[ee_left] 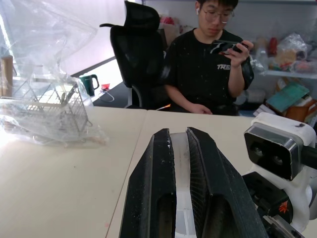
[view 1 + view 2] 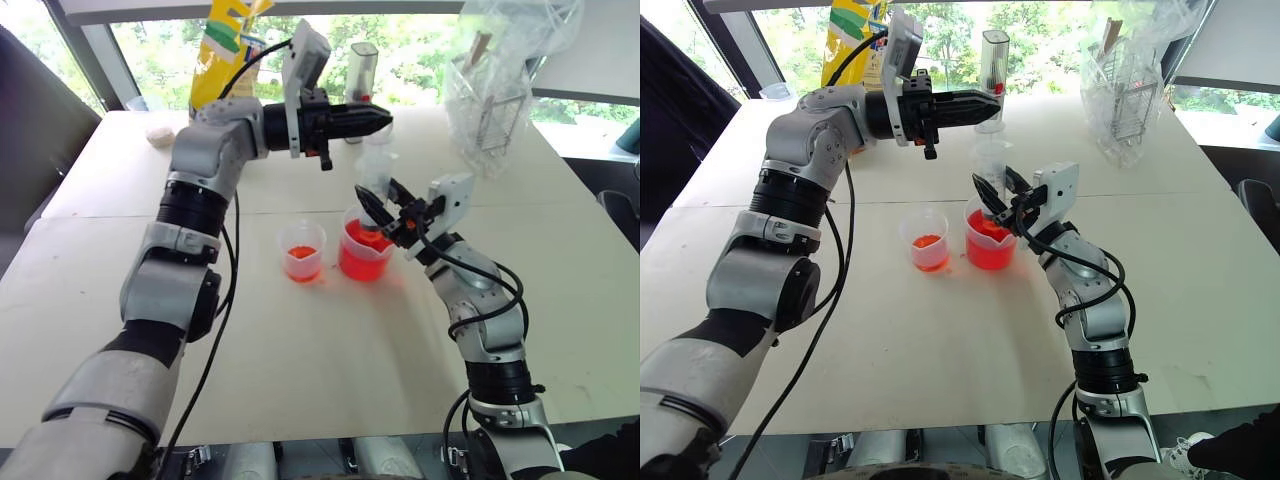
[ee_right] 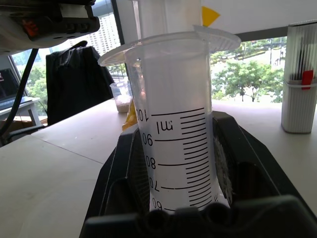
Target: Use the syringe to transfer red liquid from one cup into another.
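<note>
- Right gripper (image 2: 383, 214): clamped on the barrel of the syringe (image 3: 174, 124), which stands upright with its tip down in the larger beaker (image 2: 365, 255).
- Left gripper (image 2: 378, 121): raised above the syringe, pointing level toward the robot's right, its 2 fingers (image 1: 158, 188) clenched on a white plastic strip that appears to be the plunger end.
- Syringe: graduation marks face the right wrist camera; the barrel appears clear, with no red showing at the visible marks.
- Larger beaker: on the counter (image 2: 300, 400), partly filled with red liquid (image 2: 362, 262).
- Smaller cup (image 2: 301, 252): just beside the beaker on the robot's left, apart from it, holding a shallow layer of red liquid.
- Surroundings: a plastic-wrapped wire rack (image 2: 490, 110) at the far right of the counter; a tall rectangular bottle (image 2: 993, 62) at the far edge; a yellow bag (image 2: 222, 50) at far left; a seated person (image 1: 208, 64) beyond the counter holding a phone.
</note>
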`<state>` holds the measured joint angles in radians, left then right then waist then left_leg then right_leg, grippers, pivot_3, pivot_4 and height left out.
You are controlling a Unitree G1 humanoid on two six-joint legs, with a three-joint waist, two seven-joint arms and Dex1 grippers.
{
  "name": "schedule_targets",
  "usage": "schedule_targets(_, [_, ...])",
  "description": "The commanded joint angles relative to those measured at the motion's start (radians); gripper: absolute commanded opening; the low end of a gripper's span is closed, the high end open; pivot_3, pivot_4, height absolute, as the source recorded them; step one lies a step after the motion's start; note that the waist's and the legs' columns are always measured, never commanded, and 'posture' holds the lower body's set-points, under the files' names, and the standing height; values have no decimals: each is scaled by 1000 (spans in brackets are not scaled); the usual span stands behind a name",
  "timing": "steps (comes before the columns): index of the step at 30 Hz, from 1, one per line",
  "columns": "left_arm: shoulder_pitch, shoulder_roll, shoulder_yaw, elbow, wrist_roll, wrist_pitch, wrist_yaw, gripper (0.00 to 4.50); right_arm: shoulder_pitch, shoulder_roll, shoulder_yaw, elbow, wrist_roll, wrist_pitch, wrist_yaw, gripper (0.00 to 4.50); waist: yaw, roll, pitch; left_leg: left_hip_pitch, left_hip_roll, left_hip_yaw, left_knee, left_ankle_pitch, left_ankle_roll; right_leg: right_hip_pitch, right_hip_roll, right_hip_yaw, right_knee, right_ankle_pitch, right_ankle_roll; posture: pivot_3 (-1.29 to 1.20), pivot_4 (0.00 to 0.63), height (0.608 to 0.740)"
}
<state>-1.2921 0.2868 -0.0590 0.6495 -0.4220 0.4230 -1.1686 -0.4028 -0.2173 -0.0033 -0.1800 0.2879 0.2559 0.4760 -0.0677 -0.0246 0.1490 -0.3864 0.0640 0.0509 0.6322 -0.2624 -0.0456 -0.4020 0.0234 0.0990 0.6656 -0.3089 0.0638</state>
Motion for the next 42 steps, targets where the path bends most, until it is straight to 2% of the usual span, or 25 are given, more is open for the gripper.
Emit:
schedule_targets(1, [-67, 22, 76, -55, -9, -66, 39, 60, 18, -9, 36, -9, 2, 8, 30, 1370, 0, 0, 0, 0, 0, 0, 0, 0, 0, 0, 0, 0, 0, 0, 0, 0, 150, 740])
schedule_targets(4, [-42, 24, 67, -82, -11, -60, 25, 60, -2, -12, 23, -19, 7, 6, 26, 1370, 0, 0, 0, 0, 0, 0, 0, 0, 0, 0, 0, 0, 0, 0, 0, 0, 150, 740])
schedule_targets(8, [-5, 32, 66, -115, -14, -41, 22, 1696, -40, -22, -4, -38, 16, 13, 14, 1370, -2, 0, 0, 0, 0, 0, 0, 0, 0, 0, 0, 0, 0, 0, 0, 0, 150, 740])
schedule_targets(13, [24, 48, 87, -152, -19, -19, 38, 4214, -60, -34, -15, -58, 25, 26, 9, 1370, 1, 0, 0, 0, 0, 0, 0, 0, 0, 0, 0, 0, 0, 0, 0, 0, 150, 740])
schedule_targets(14, [28, 54, 98, -157, -21, -19, 50, 4482, -62, -36, -16, -61, 26, 28, 7, 1370, 1, 0, 0, 1, 0, 0, 1, 0, 0, 1, 0, 0, 0, 0, 0, 0, 150, 740])
schedule_targets(23, [106, 209, 174, -274, -76, 90, 51, 4482, -101, -45, -27, -120, 50, 71, -7, 1370, -2, 0, 0, 1, 1, -1, -1, 0, 0, 1, 0, 0, 1, 0, 0, 0, 150, 740])
schedule_targets(30, [204, 353, 201, -354, -80, 138, 38, 4482, -249, -47, 1, -180, 127, 164, 23, 1370, 0, 1, 0, 2, 1, -1, 0, 0, -1, 2, -1, 0, 2, 0, 0, 0, 150, 740])
schedule_targets(34, [230, 398, 215, -375, -82, 154, 58, 4482, -302, 10, 63, -105, 143, 158, 64, 1370, 0, 0, 0, 3, 1, -1, 0, 0, -1, 2, -1, -1, 1, 0, 0, 0, 150, 740])
schedule_targets(42, [277, 443, 260, -496, -139, 237, 100, 4482, -273, 105, 152, 103, 69, -4, 126, 1370, -1, 0, 0, 2, 1, -1, 1, 0, -1, 3, -2, -1, 1, 0, 0, 0, 150, 740])
